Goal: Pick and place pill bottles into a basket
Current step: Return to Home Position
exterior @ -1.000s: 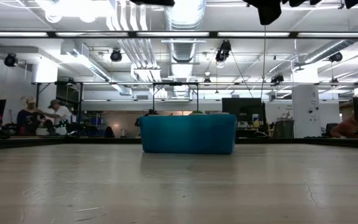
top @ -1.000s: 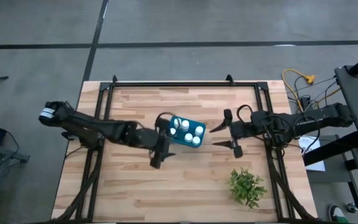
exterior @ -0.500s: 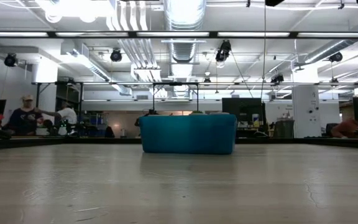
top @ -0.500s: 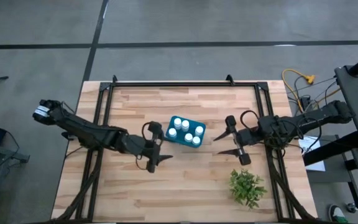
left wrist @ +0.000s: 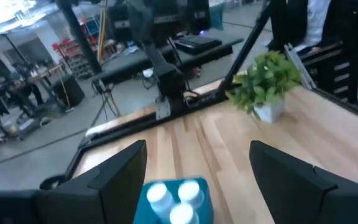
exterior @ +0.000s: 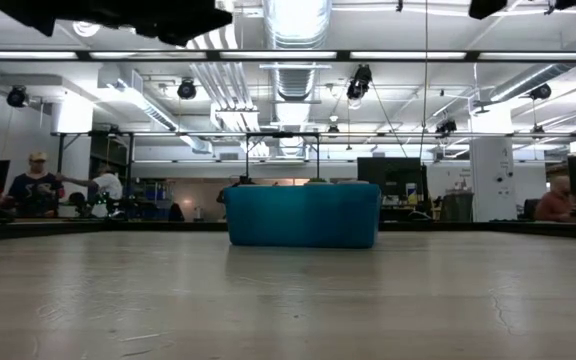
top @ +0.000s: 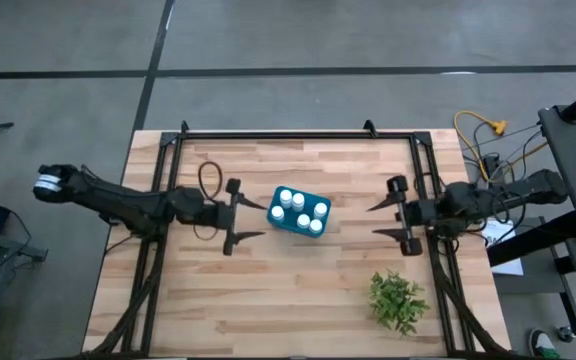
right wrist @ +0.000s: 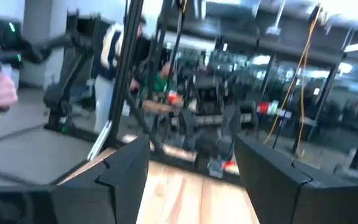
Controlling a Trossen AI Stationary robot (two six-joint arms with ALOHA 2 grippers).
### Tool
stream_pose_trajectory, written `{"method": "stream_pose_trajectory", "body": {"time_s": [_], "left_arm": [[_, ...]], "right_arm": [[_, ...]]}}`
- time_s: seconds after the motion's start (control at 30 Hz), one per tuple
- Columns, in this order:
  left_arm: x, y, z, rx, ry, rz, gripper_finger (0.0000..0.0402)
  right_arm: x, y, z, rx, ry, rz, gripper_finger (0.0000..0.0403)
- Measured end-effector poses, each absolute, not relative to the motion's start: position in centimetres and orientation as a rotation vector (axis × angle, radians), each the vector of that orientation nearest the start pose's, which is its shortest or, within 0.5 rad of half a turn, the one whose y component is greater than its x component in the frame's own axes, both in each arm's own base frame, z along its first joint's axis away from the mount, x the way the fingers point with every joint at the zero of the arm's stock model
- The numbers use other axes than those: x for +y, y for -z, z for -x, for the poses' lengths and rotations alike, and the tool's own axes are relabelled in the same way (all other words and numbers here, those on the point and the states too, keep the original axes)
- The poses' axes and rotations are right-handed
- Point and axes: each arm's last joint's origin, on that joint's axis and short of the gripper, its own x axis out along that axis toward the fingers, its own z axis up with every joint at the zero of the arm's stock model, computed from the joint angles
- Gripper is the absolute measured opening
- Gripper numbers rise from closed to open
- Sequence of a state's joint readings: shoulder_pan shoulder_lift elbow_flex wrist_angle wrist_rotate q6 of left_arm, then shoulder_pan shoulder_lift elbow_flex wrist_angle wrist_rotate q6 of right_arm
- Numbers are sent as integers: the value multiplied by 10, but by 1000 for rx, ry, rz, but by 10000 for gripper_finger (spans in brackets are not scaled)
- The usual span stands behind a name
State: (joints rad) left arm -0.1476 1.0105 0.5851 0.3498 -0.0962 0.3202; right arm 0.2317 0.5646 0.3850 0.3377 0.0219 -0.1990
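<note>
The teal-blue basket (top: pixel 298 212) stands on the wooden table near its middle, and several white pill bottles (top: pixel 299 209) stand upright inside it, caps up. It shows in the low view (exterior: pixel 303 216) and, with bottle caps (left wrist: pixel 168 198), in the left wrist view. My left gripper (top: pixel 260 220) is open and empty, a short way to the left of the basket, fingers pointing at it. My right gripper (top: pixel 373 222) is open and empty, to the right of the basket, pointing at it from farther off.
A small green plant in a white pot (top: pixel 398 300) stands near the table's near right corner; it also shows in the left wrist view (left wrist: pixel 266 81). A black metal frame (top: pixel 278 133) runs along the table's far edge and sides. People are in the room behind (exterior: pixel 36 185).
My left gripper has drawn back from the basket's left side toward the table's left edge, staying open. My right gripper has drawn back toward the table's right edge, also open. The basket and its bottles have stayed in place.
</note>
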Motion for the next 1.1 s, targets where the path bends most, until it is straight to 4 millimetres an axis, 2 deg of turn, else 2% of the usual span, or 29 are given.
{"method": "stream_pose_trajectory", "body": {"time_s": [0.23,0.5,0.77,1.1], "left_arm": [[-20,-267,-211,-15,114,-317,267],[-2,-253,-209,25,59,-272,267],[12,-244,-192,24,2,-240,267],[10,-243,-157,-100,-9,-223,267]], "right_arm": [[23,-265,-108,-342,-166,155,226],[17,-255,-80,-412,-178,122,226],[15,-252,-70,-383,-181,124,226],[14,-253,-70,-412,-144,133,226]]}}
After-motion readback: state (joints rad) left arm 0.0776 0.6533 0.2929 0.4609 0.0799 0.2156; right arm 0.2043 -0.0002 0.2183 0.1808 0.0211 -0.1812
